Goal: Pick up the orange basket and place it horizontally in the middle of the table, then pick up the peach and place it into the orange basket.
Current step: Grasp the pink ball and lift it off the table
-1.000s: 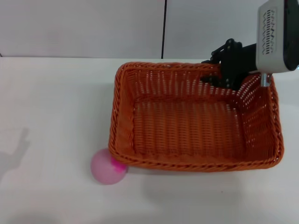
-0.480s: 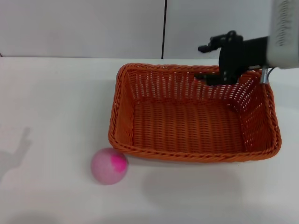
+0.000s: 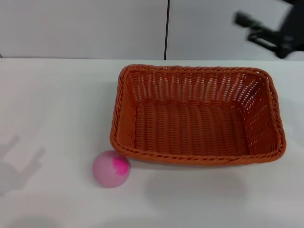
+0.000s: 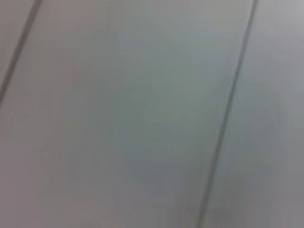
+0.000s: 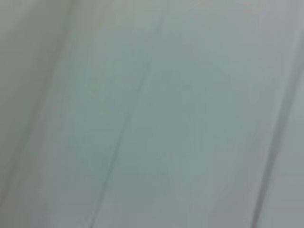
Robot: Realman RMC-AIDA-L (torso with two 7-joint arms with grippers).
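Observation:
The orange basket (image 3: 197, 116) rests flat on the white table (image 3: 52, 99), its long side running left to right, and it is empty. The pink peach (image 3: 111, 168) lies on the table just outside the basket's near-left corner, close to the rim but apart from it. My right gripper (image 3: 250, 27) is raised above and behind the basket's far-right corner, open with nothing between its fingers. My left gripper is out of the head view; only its shadow falls on the table at the left. Both wrist views show only grey wall panels.
A grey panelled wall (image 3: 85, 28) with a dark vertical seam (image 3: 166, 28) runs behind the table's far edge. Bare tabletop lies to the left of the basket and in front of it.
My right gripper let go of the basket's far-right rim and rose up and to the right. The basket settled flat. The shadow at the left shifted.

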